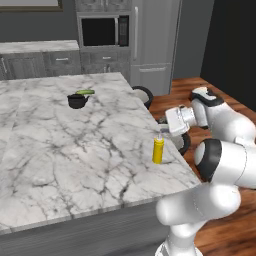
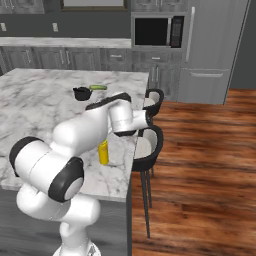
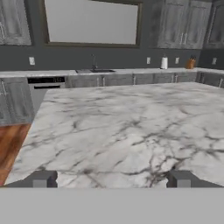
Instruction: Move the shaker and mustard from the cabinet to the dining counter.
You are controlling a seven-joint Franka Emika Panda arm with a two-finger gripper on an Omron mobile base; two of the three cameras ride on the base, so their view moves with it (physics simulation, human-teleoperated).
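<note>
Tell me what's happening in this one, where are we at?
The mustard stands upright on the dining counter near its edge, by the stools. The arm's tool is open and empty, apart from the bottle. In the hand view it looks across bare marble toward the far kitchen wall. A black teapot with a green piece sits farther along the counter. No shaker can be seen on the counter.

Mustard (image 1: 158, 151): yellow squeeze bottle with pointed white nozzle, standing upright, free of any grip, on the dining counter near its stool-side edge.
Dining counter (image 1: 60, 145): large island, white grey-veined marble top, plain dark grey sides; round stools at its side.
</note>
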